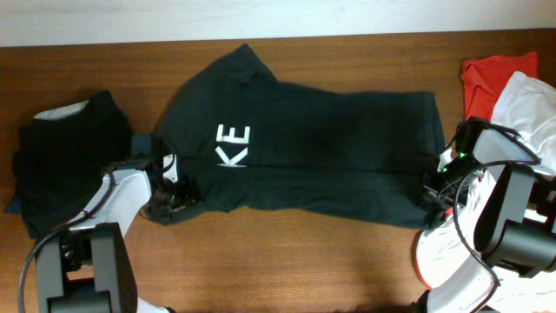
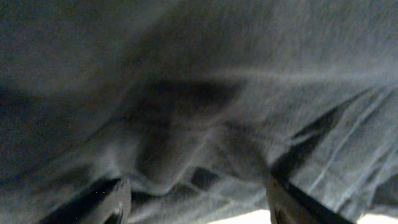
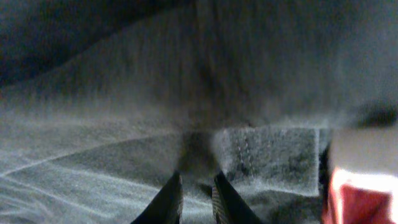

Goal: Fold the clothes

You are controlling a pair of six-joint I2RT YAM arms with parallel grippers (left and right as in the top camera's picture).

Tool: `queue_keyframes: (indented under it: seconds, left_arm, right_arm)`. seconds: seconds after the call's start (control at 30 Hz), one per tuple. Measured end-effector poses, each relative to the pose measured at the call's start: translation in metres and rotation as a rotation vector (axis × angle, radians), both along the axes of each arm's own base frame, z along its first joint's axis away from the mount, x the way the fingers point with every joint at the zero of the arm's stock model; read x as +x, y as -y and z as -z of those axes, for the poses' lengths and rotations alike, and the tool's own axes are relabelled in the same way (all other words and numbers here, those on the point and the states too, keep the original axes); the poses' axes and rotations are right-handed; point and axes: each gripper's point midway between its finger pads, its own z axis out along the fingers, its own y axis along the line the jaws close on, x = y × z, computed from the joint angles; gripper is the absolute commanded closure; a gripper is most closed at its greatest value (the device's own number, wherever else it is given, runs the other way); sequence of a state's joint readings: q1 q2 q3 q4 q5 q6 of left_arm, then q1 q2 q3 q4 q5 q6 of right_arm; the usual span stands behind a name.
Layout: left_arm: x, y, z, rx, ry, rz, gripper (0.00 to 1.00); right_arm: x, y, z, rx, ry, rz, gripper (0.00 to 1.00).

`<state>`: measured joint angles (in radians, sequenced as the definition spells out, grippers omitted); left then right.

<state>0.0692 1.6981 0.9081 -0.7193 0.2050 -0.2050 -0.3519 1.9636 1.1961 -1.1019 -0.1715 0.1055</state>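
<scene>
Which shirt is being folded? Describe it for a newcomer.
On the brown wooden table, look centre. The large black cloth T-shirt spread there alone shows white letters KE, unlike the black heap at left and red and white garments at right.

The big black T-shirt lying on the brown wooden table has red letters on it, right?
No. The letters on the big black cloth T-shirt are white, not red, as the overhead view shows. The shirt does lie on the brown wooden table.
</scene>
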Motion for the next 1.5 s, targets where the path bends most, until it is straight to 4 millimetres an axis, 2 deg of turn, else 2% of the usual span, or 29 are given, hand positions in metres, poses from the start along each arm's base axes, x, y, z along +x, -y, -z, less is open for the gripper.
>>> queue_keyframes:
  seconds: [0.07, 0.17, 0.2, 0.27, 0.3, 0.33, 0.37, 0.4, 0.43, 0.5, 0.53, 0.6, 0.63, 0.7, 0.77, 0.8, 0.93, 1.03, 1.1, 1.17, 1.2, 1.23, 1.3, 1.43, 1.5]
  left_arm:
    - [-0.016, 0.001, 0.000, -0.001, -0.064, 0.000, 0.30]
    - [-0.035, -0.004, 0.001, 0.030, -0.137, 0.003, 0.30]
    - [-0.045, -0.009, 0.002, 0.064, -0.168, 0.004, 0.26]
    - [-0.044, -0.014, -0.006, 0.096, -0.146, 0.003, 0.17]
    - [-0.034, -0.016, -0.019, 0.108, -0.088, 0.000, 0.13]
    - [0.003, -0.021, -0.061, 0.131, 0.087, -0.011, 0.13]
    - [0.023, -0.023, -0.085, 0.138, 0.175, -0.017, 0.07]
    - [0.038, -0.022, -0.097, 0.133, 0.234, -0.014, 0.07]
    - [0.070, -0.022, -0.125, 0.131, 0.365, -0.005, 0.07]
    - [0.110, -0.021, -0.163, 0.130, 0.526, 0.023, 0.06]
    - [0.122, -0.019, -0.168, 0.127, 0.550, 0.044, 0.06]
    - [0.156, -0.017, -0.162, 0.113, 0.570, 0.089, 0.06]
    - [0.180, -0.016, -0.151, 0.111, 0.577, 0.116, 0.06]
    - [0.213, -0.015, -0.132, 0.113, 0.599, 0.150, 0.09]
    - [0.254, -0.014, -0.123, 0.122, 0.679, 0.164, 0.10]
    - [0.271, -0.012, -0.110, 0.129, 0.713, 0.179, 0.11]
    - [0.309, 0.003, -0.067, 0.144, 0.808, 0.238, 0.11]
    - [0.320, 0.018, -0.038, 0.141, 0.832, 0.267, 0.11]
    - [0.318, 0.025, -0.016, 0.132, 0.804, 0.281, 0.25]
    - [0.317, 0.027, -0.009, 0.144, 0.791, 0.295, 0.53]
    - [0.316, 0.027, -0.008, 0.144, 0.781, 0.296, 0.84]
    - [0.314, 0.026, -0.006, 0.146, 0.762, 0.298, 0.98]
    - [0.309, 0.023, -0.003, 0.144, 0.723, 0.296, 0.99]
    - [0.293, 0.023, -0.004, 0.124, 0.617, 0.294, 0.99]
    - [0.278, 0.024, -0.009, 0.100, 0.549, 0.258, 0.99]
  right_arm:
    - [-0.012, -0.003, 0.000, 0.009, -0.049, -0.001, 0.79]
    - [-0.014, -0.002, 0.000, 0.003, -0.059, 0.006, 0.76]
    - [-0.015, -0.002, -0.001, -0.004, -0.064, 0.012, 0.70]
    - [-0.010, 0.002, -0.014, -0.029, -0.033, 0.017, 0.54]
    - [0.001, 0.007, -0.032, -0.056, 0.031, 0.016, 0.43]
    - [0.026, 0.017, -0.072, -0.115, 0.186, 0.016, 0.30]
    - [0.035, 0.020, -0.092, -0.139, 0.256, 0.020, 0.25]
    - [0.042, 0.021, -0.113, -0.158, 0.331, 0.022, 0.22]
    - [0.044, 0.021, -0.129, -0.171, 0.383, 0.023, 0.22]
    - [0.045, 0.014, -0.156, -0.162, 0.476, 0.011, 0.21]
    - [0.044, 0.011, -0.161, -0.153, 0.494, 0.003, 0.21]
    - [0.039, 0.007, -0.162, -0.133, 0.484, -0.003, 0.21]
    - [0.038, 0.006, -0.161, -0.128, 0.481, -0.003, 0.21]
    - [0.039, 0.006, -0.162, -0.125, 0.486, -0.007, 0.21]
    - [0.039, 0.005, -0.162, -0.120, 0.484, -0.007, 0.21]
    - [0.038, 0.004, -0.162, -0.118, 0.483, -0.006, 0.21]
    - [0.032, 0.002, -0.153, -0.106, 0.456, -0.009, 0.21]
    - [0.028, 0.000, -0.149, -0.100, 0.439, -0.008, 0.21]
    - [0.028, 0.000, -0.148, -0.099, 0.437, -0.008, 0.21]
    - [0.027, 0.000, -0.148, -0.098, 0.436, -0.009, 0.21]
    - [0.028, 0.000, -0.148, -0.099, 0.437, -0.009, 0.21]
    - [0.029, 0.000, -0.148, -0.101, 0.442, -0.008, 0.18]
    - [0.036, 0.003, -0.149, -0.112, 0.472, -0.010, 0.17]
    - [0.079, 0.019, -0.158, -0.177, 0.648, -0.018, 0.17]
    - [0.101, 0.027, -0.150, -0.194, 0.693, -0.020, 0.17]
